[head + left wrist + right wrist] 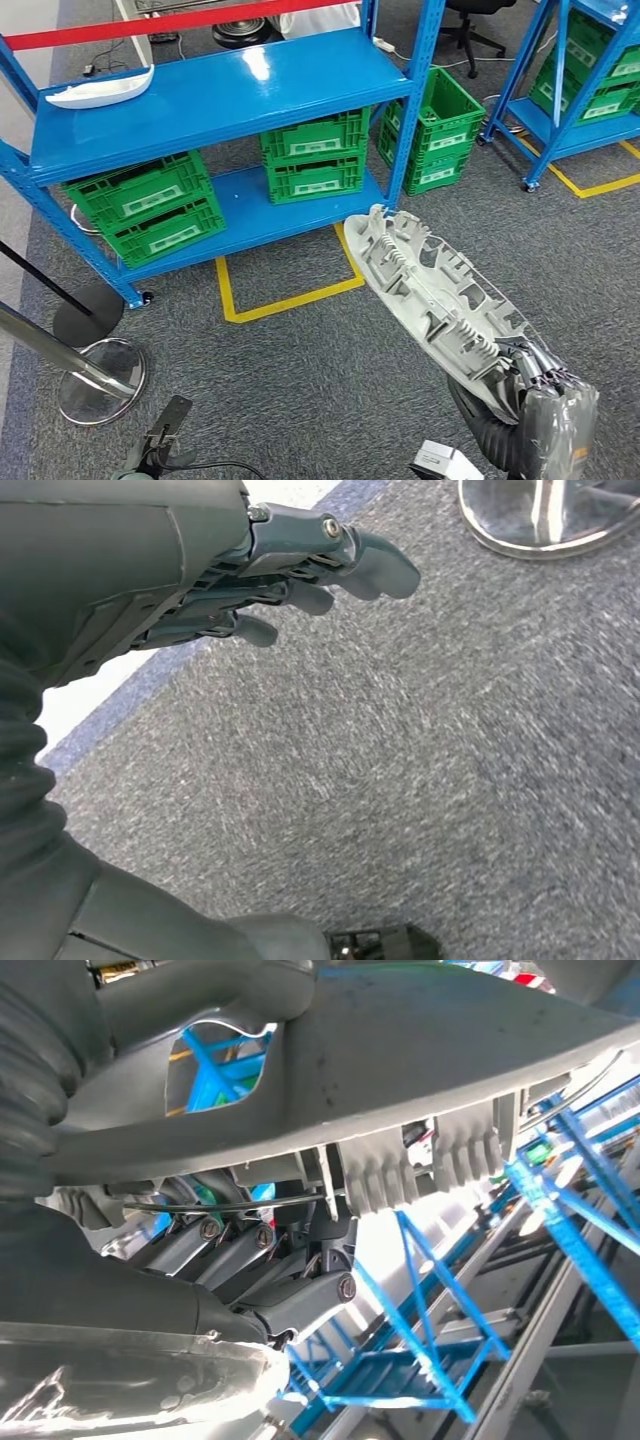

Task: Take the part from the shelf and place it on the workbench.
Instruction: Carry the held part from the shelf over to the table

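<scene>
My right hand (pixel 540 385) grips a long grey ribbed plastic part (pixel 434 295) by its near end, holding it tilted over the carpet in front of the blue shelf (pixel 219 95). In the right wrist view the same part (pixel 453 1060) lies across my fingers (pixel 249 1260). A second white part (pixel 102 92) lies on the shelf's top board at the left. My left hand (pixel 287 570) hangs over the grey carpet with its fingers apart, holding nothing.
Green crates (pixel 147 205) (pixel 315 155) sit on the shelf's lower board, another (pixel 438 125) on the floor to the right. A second blue rack (pixel 581 80) stands at far right. Barrier posts with round bases (pixel 102 380) stand at left. Yellow floor tape (pixel 290 298) marks the carpet.
</scene>
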Action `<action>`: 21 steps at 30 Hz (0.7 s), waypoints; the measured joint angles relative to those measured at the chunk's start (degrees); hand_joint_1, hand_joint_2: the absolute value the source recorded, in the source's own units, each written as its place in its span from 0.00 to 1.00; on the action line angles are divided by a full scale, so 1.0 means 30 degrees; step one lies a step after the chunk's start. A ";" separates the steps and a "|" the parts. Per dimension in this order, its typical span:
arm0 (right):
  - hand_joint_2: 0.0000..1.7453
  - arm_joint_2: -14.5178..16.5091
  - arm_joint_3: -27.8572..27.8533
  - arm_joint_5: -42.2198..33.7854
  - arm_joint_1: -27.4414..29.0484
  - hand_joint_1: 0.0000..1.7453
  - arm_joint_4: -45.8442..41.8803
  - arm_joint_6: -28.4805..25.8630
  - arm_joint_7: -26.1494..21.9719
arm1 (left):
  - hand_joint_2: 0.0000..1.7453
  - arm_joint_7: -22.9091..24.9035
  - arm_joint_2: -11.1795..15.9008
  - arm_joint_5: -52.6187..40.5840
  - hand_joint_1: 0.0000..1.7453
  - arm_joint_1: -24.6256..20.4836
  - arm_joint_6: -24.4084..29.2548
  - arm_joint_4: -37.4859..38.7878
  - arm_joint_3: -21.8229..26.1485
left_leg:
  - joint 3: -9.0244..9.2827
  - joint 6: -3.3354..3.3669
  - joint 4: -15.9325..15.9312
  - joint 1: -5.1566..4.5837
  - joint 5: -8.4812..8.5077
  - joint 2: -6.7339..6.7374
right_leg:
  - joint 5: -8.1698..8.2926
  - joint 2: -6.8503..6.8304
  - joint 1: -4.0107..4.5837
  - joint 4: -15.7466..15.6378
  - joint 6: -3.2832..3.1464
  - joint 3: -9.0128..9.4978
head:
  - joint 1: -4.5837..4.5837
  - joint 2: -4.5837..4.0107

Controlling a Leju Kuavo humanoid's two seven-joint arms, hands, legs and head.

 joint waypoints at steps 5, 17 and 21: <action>1.00 0.0035 -0.0290 -0.0361 0.0169 1.00 -0.0149 -0.0007 -0.0619 | 1.00 0.0000 -0.0007 -0.0080 0.00 -0.0059 -0.0042 0.0000 0.0007 | -0.1535 -0.0390 0.3589 0.0124 -0.2155 -0.1068 | 0.0199 0.0839 -0.0170 -0.0112 -0.0429 -0.0135 | -0.0097 0.0000; 1.00 0.0151 -0.0827 -0.0587 0.0622 1.00 -0.0412 -0.0007 -0.1000 | 1.00 -0.0058 -0.0022 -0.0178 0.00 -0.0111 -0.0180 0.0000 0.0044 | 0.0058 0.0214 -0.0115 0.0382 0.0016 -0.2294 | 0.0436 0.2447 -0.0310 0.0143 0.0475 -0.0904 | 0.0004 0.0000; 1.00 0.0160 -0.0913 -0.0634 0.0647 1.00 -0.0466 -0.0007 -0.1066 | 1.00 -0.0097 0.0020 -0.0189 0.00 -0.0061 -0.0199 0.0000 0.0100 | 0.0089 0.0507 -0.0177 0.0282 0.0017 -0.1266 | -0.1613 0.0731 -0.0241 0.4389 0.0634 -0.2905 | 0.0187 0.0000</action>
